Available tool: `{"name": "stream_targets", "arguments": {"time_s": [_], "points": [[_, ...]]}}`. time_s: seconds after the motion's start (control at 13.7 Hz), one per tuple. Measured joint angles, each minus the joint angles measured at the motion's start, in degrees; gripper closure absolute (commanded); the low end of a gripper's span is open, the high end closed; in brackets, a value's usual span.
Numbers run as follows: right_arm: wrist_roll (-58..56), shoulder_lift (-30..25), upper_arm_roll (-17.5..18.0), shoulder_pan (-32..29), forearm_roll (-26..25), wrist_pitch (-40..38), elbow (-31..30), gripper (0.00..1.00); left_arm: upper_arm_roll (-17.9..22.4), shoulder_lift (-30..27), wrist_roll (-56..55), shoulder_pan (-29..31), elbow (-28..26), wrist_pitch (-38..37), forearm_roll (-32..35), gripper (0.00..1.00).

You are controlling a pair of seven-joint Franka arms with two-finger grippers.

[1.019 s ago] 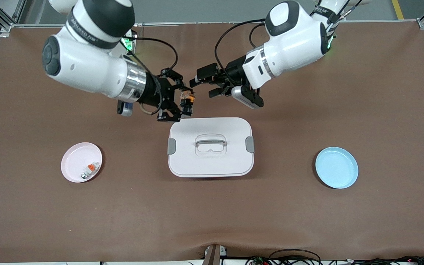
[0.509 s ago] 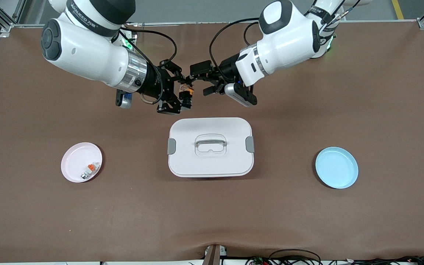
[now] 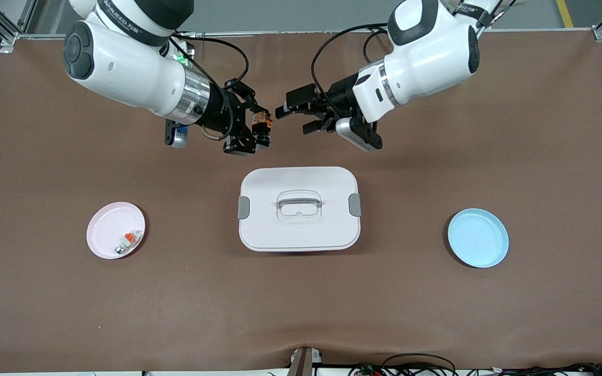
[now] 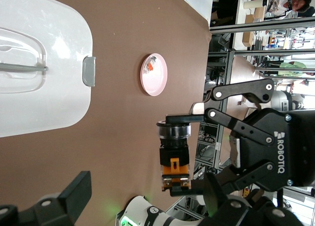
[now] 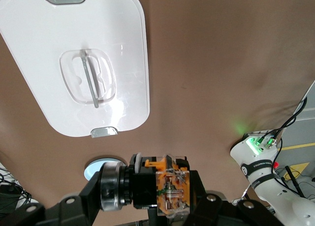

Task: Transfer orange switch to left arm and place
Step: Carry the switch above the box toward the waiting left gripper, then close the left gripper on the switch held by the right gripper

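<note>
— Where is the orange switch (image 3: 262,127) at this moment?

— Up in the air, pinched in the right pincer (image 3: 260,129). That pincer hangs over the brown counter (image 3: 541,156), over the strip between the box (image 3: 299,208) and the robots' bases. In the left wrist view the switch (image 4: 174,157) shows as a black barrel with an orange block at one end, clamped between the two black fingers (image 4: 189,118).

— And the left pincer?

— The left pincer (image 3: 296,116) faces the right one, apart from it, with a clear gap to the switch. Its fingers are spread wide and carry nothing. It is also over the counter, farther from the front camera than the box.

— Does either arm touch the box?

— No. The white box sits closed in the middle of the counter, with its grey latches on both short sides, and both pincers are clear of it.

— What else lies on the counter?

— A pink plate (image 3: 103,243) toward the right arm's end, with a small grey-white piece with an orange tab (image 3: 127,241) in it, and a blue plate (image 3: 477,237) toward the left arm's end. Both plates are well apart from the box.
</note>
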Motion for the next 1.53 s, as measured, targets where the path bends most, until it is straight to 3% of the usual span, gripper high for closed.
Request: {"name": "stream_targets", "arguments": {"time_s": [1.53], "points": [[2.2, -0.86, 0.03, 2.5, 0.01, 2.42, 0.66, 1.0, -0.06, 2.33, -2.15, -2.94, 1.09, 4.7, 0.01, 0.0]]}}
